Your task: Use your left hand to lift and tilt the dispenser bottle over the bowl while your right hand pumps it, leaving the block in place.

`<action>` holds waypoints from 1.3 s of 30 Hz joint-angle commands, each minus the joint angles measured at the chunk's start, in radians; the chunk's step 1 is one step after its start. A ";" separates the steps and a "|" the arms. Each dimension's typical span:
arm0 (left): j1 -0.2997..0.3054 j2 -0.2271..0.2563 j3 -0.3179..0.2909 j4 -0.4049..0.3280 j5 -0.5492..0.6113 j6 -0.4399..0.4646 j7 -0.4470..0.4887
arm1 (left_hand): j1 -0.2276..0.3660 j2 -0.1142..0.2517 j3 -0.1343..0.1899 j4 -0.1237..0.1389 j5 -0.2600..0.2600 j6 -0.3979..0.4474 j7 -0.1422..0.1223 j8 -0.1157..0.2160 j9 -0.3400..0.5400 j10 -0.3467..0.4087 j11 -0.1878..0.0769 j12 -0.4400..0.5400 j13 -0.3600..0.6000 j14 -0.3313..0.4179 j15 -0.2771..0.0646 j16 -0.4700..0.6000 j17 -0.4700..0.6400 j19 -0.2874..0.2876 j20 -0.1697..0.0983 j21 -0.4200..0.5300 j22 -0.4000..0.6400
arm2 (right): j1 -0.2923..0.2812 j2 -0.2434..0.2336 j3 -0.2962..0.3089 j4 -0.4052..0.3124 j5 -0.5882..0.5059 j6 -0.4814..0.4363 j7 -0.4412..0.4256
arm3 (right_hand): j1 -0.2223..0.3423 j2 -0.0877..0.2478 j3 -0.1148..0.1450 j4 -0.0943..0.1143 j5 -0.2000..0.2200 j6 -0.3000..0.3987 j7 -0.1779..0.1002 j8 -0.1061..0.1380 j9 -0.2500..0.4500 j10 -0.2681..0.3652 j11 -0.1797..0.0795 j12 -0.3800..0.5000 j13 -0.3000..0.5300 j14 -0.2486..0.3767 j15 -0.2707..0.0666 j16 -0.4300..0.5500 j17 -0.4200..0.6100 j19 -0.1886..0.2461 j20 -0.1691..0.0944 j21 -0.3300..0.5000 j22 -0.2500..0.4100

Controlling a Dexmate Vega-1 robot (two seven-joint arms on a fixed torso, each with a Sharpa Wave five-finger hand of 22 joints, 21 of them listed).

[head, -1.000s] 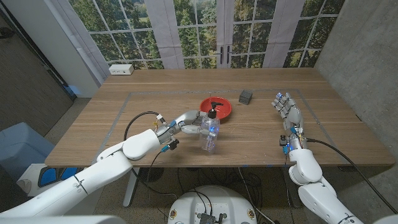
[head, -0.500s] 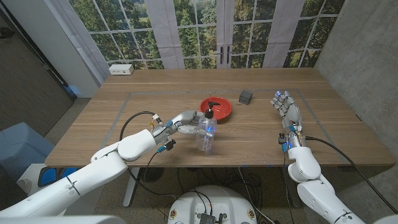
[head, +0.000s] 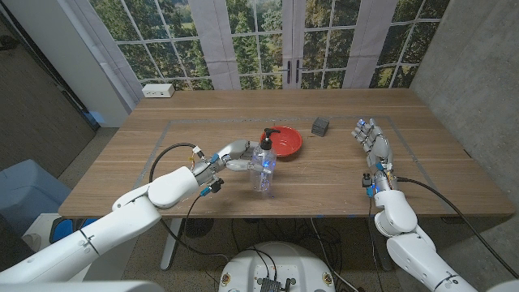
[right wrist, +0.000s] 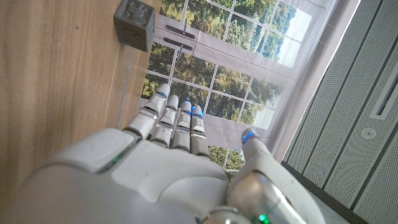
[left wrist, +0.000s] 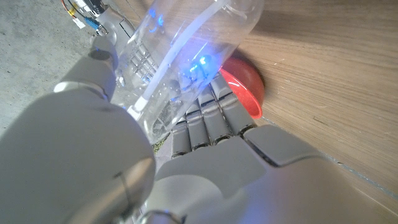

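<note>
Left hand (head: 229,156) grips the clear plastic dispenser bottle with a black pump top (head: 263,165), its fingers wrapped around the bottle's body from the robot's left side. In the head view the bottle stands roughly upright near the middle of the wooden table (head: 122,158), just in front of the round red bowl (head: 288,143), with its black pump head overlapping the bowl's near left rim; whether its base touches the wood cannot be told. The left wrist view shows the same grip from close up: the transparent bottle (left wrist: 186,56) lies against the pale fingers (left wrist: 205,124), blue light glints inside the plastic, and a part of the red bowl (left wrist: 245,87) shows behind. Just to the right of the bowl, slightly farther back, sits the small dark grey block (head: 321,125), apart from the bowl. Far over on the right, well apart from all 3 objects, the right hand (head: 373,142) holds nothing, its fingers extended and slightly spread. In the right wrist view those fingers (right wrist: 177,121) reach toward the windows, with the grey block (right wrist: 134,23) on the wood beyond them.
</note>
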 commanded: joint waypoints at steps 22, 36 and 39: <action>0.026 0.015 -0.075 0.008 0.005 0.041 0.068 | 0.296 0.300 -0.014 0.006 -0.003 0.174 -0.134 0.002 0.002 0.195 -0.197 -0.004 0.003 0.078 -0.213 -0.010 0.004 -0.009 -0.067 0.004 0.003 | -0.003 -0.004 -0.004 -0.014 -0.022 0.016 -0.003 | -0.010 0.006 0.001 -0.007 -0.002 0.007 0.007 0.000 0.004 0.008 -0.003 0.000 0.006 0.008 -0.003 -0.006 0.003 0.007 -0.001 0.003 0.003; -0.014 -0.001 -0.076 0.058 -0.016 0.037 0.054 | 0.304 0.301 -0.022 0.006 -0.002 0.182 -0.133 0.000 0.001 0.195 -0.200 -0.009 0.004 0.076 -0.214 -0.016 0.003 -0.011 -0.068 0.007 0.003 | -0.021 -0.006 -0.005 -0.040 -0.049 0.012 -0.017 | -0.011 0.006 0.001 -0.008 -0.002 0.007 0.007 0.000 0.004 0.009 -0.002 0.000 0.006 0.008 -0.001 -0.006 0.004 0.007 -0.001 0.003 0.003; -0.024 -0.006 -0.075 0.069 -0.032 0.039 0.044 | 0.305 0.302 -0.024 0.006 -0.002 0.183 -0.132 0.000 0.001 0.195 -0.200 -0.009 0.004 0.076 -0.214 -0.017 0.003 -0.011 -0.068 0.008 0.003 | -0.025 -0.002 -0.006 -0.041 -0.061 0.018 -0.022 | -0.011 0.006 0.001 -0.009 -0.002 0.007 0.005 0.000 0.004 0.010 -0.002 0.000 0.006 0.008 -0.001 -0.006 0.004 0.006 -0.001 0.003 0.003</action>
